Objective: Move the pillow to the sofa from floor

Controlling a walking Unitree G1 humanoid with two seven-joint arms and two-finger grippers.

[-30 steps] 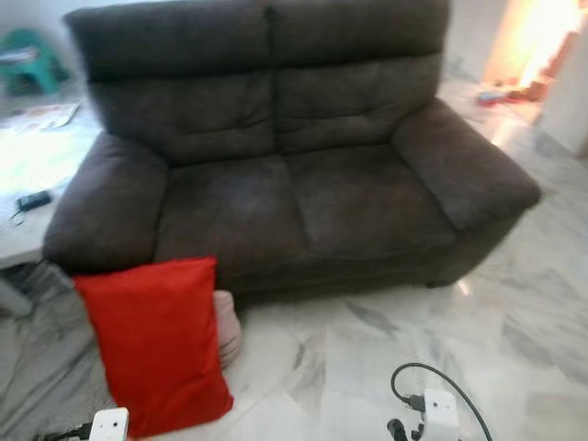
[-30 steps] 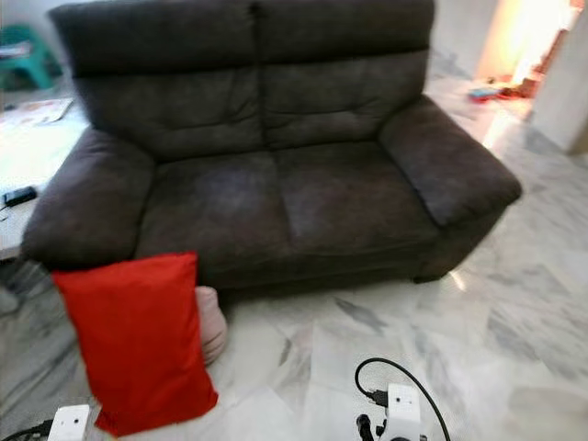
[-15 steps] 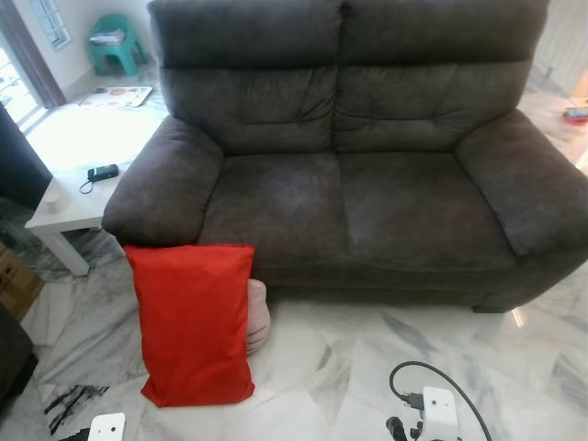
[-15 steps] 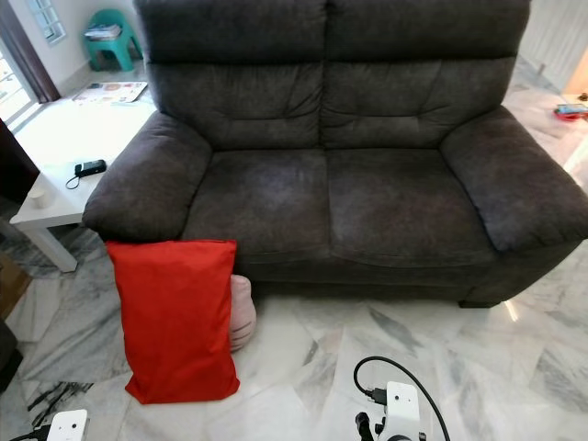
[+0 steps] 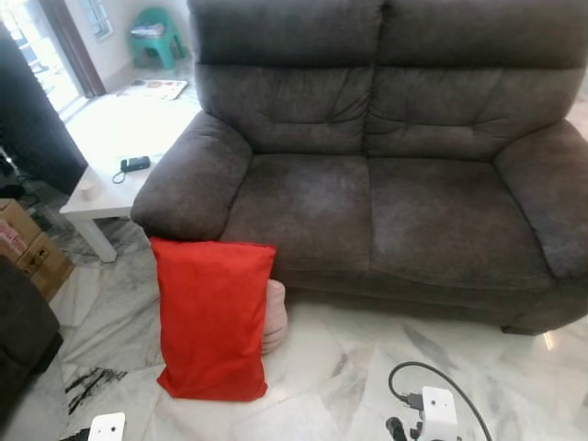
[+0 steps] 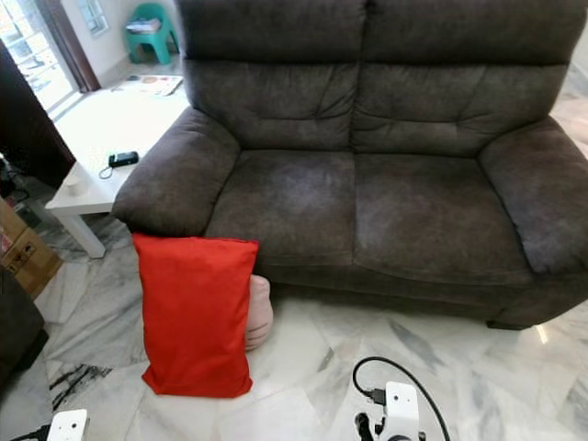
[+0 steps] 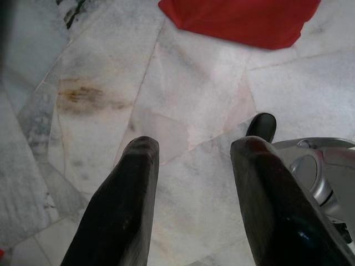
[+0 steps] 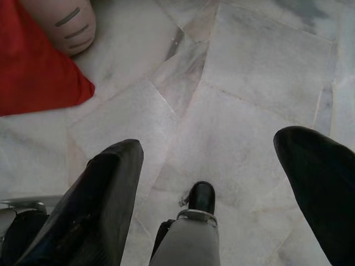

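- A big red pillow [image 5: 214, 322] stands up on the marble floor [image 5: 349, 367]. It leans against the front of the sofa [image 5: 386, 175], right under the sofa's left arm.
- The pillow is not on the sofa yet. Both brown seat cushions [image 6: 367, 211] are bare.
- A small pink cushion [image 5: 274, 317] peeks out from behind the red pillow. It sits on the floor too, and it touches the sofa's front.
- The pink cushion has a few short grey stripes on it, as the right wrist view shows [image 8: 64, 25].
- The left gripper [image 7: 194, 149] hangs low over the floor. Its two black fingers [image 7: 125, 205] are spread apart and hold nothing.
- The bottom edge of the red pillow lies on the floor a little way ahead of the left gripper, and they do not touch.
- The right gripper [image 8: 208, 149] also hangs low over the floor. Its fingers [image 8: 97, 199] are wide apart and hold nothing.
- A corner of the red pillow and the pink cushion are near the right gripper, but apart from it.
- A white low table [image 5: 110, 156] stands beside the sofa's left arm. A small black thing with a cord [image 5: 133, 164] lies on it.
- A cardboard box [image 5: 28, 248] sits on the floor near the table.
- A green stool [image 5: 158, 32] stands far back by the wall.
- A black cable [image 5: 432, 381] curls on the robot's right arm at the bottom of the eye views.
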